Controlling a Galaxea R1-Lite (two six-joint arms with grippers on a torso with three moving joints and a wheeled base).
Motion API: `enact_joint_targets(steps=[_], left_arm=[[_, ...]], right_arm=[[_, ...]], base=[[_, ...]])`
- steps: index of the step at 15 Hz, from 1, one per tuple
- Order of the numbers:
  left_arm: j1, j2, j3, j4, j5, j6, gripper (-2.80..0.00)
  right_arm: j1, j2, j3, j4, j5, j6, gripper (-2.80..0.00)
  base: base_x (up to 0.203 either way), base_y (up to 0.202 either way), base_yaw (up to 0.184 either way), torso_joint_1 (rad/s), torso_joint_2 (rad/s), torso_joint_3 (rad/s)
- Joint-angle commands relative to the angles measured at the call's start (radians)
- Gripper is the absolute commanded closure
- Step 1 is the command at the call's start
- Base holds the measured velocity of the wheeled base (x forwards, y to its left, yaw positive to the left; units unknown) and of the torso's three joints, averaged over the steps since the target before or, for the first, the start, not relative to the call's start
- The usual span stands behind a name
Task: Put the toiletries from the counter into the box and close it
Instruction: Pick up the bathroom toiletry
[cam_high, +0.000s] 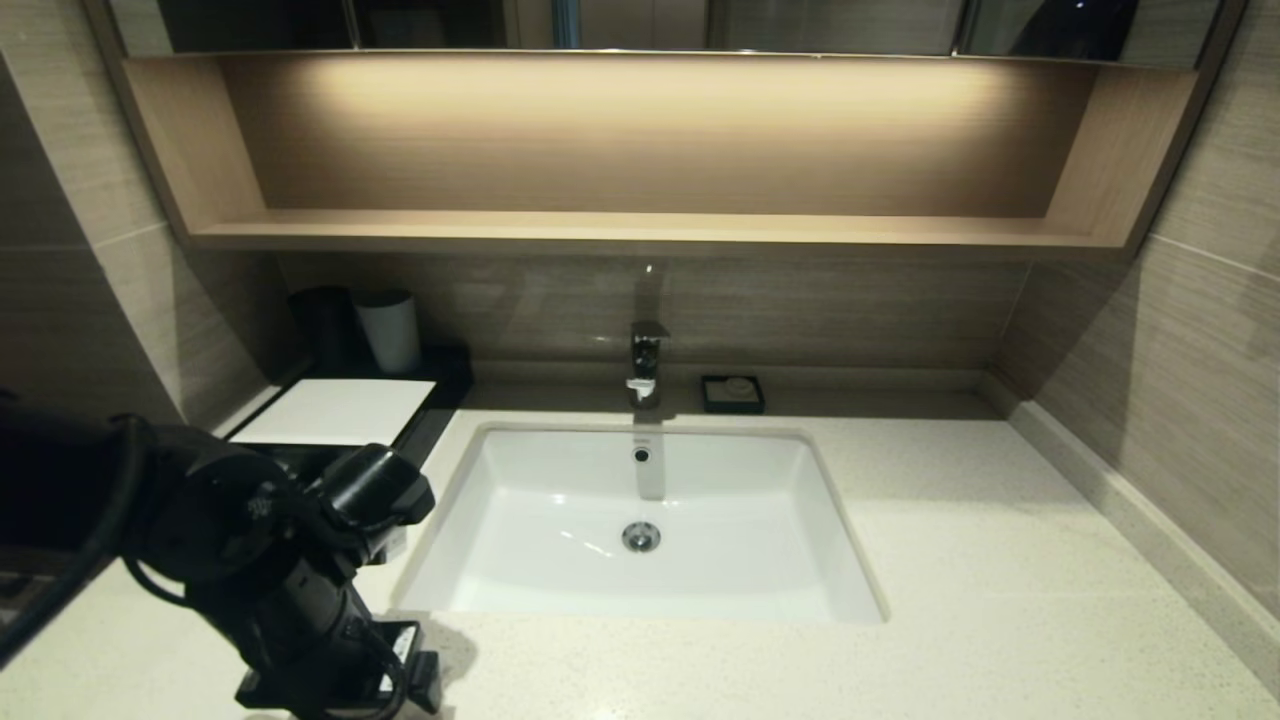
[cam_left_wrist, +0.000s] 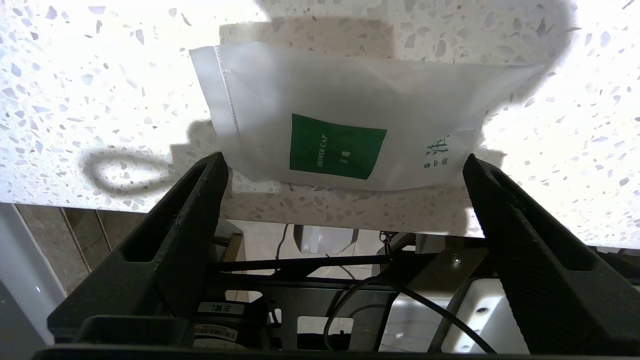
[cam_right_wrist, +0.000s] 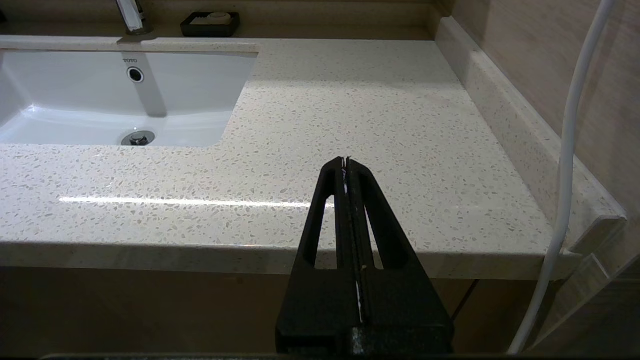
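Counter (cam_high: 1000, 600): off-white speckled stone top running the full width of the head view; its front edge shows in both wrist views.
Sink basin (cam_high: 640, 520): white rectangle set into the counter, holding nothing but its drain fitting; a chrome faucet (cam_high: 645, 365) stands behind it.
Box (cam_high: 340, 412): low and black with a white panel on top, at the counter's back-left corner just left of the basin; the left arm covers its front, so whether the drawer is in or out, and what lies in it, cannot be told.
Cups (cam_high: 390, 330): a pale cup and a darker one stand side by side behind the box; their insides are not visible.
Soap dish (cam_high: 733, 393): small black square tray against the back wall, right of the faucet, holding one pale round bar.
Shelf (cam_high: 640, 232): light wooden niche above the counter.
Sachet (cam_left_wrist: 345, 115): white oblong packet with a green label, lying flat on the counter near its front edge.
Left gripper (cam_left_wrist: 345, 165): low over the counter's front-left edge, fingers spread wide, one tip at each side of the sachet's near edge; contact cannot be told.
Right gripper (cam_right_wrist: 346, 162): in front of the counter's right part, fingers pressed together with nothing between them.
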Motion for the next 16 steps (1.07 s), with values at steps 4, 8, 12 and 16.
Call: enact_joint_targets(steps=[4,8,12,16], left_arm=[[0.000,-0.005,0.002,0.003,-0.001,-0.003,-2.80],[0.000,-0.009,-0.004,0.003,0.004,-0.001,0.00],[0.000,-0.005,-0.002,0.003,0.004,-0.003,0.00],[0.000,-0.004,-0.004,0.003,0.002,-0.003,0.00]], right_arm=[[0.000,-0.002,0.000,0.000,0.000,-0.001,0.00],[0.000,0.000,0.000,0.000,0.000,0.000,0.00],[0.000,-0.002,0.002,0.000,0.000,0.001,0.00],[0.000,-0.002,0.000,0.000,0.000,0.001,0.00]], base=[[0.000,0.000,0.000,0.000,0.00,0.000],[0.000,0.000,0.000,0.000,0.00,0.000],[0.000,0.000,0.000,0.000,0.00,0.000],[0.000,0.000,0.000,0.000,0.00,0.000]])
